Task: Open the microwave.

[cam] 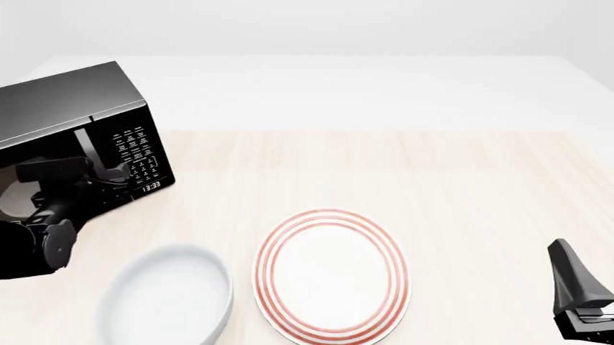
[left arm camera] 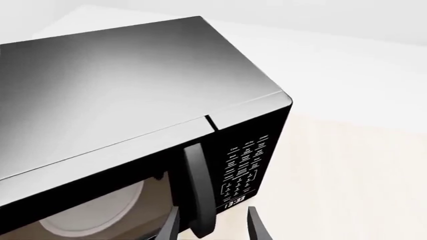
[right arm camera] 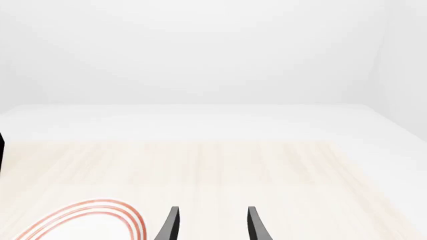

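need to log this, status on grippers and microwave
Left gripper open, straddling the handle. Right gripper open, idle. Microwave door not visibly opened. Nothing in the way.

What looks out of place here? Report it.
Nothing stands out. The microwave sits upright at the table's far left, door seemingly shut; the plate and bowl lie flat, unspilled.

We see a glossy black microwave (cam: 72, 108) with white keypad labels (left arm camera: 243, 165), a white plate (cam: 331, 273) ringed by 3 red stripes, a plain white bowl (cam: 168, 298), and a pale wood-grain table (cam: 432, 180).
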